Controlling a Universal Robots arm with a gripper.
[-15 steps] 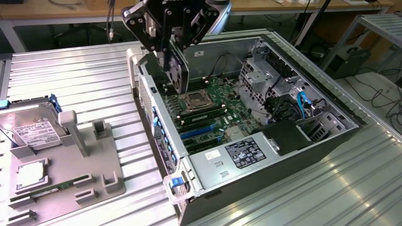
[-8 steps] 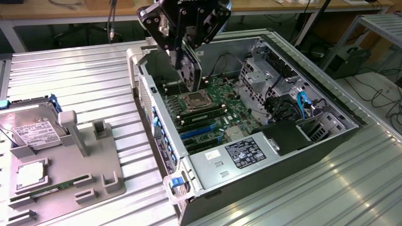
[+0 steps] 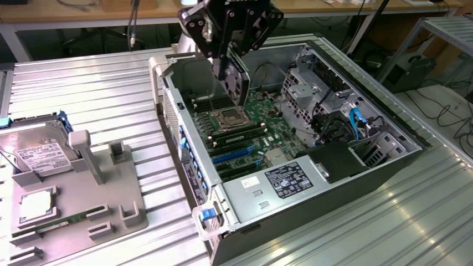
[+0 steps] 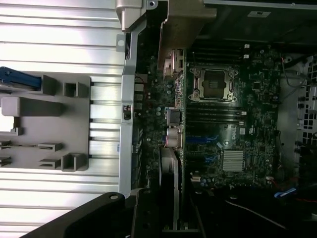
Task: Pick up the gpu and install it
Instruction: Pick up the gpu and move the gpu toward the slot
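The gpu (image 3: 235, 77), a thin black card with a round fan, hangs on edge from my gripper (image 3: 226, 55), which is shut on its upper part. It hovers above the open computer case (image 3: 174, 113), over the motherboard (image 3: 247, 133) near the CPU socket (image 3: 229, 118) and the blue expansion slots (image 3: 232, 156). In the wrist view the gpu (image 4: 174, 119) appears edge-on, running from my gripper (image 4: 171, 218) to its silver bracket (image 4: 185, 25), which lies next to the case's rear wall. The card stands clear of the board.
A grey fixture plate (image 3: 111, 194) lies at the exterior view's left, carrying a silver hard drive (image 3: 37, 155) and a green memory stick (image 3: 59, 224). Inside the case are drive cages (image 3: 310, 88), blue cables (image 3: 356, 123) and a black shroud (image 3: 336, 160). Ribbed metal table (image 3: 96, 88) surrounds everything.
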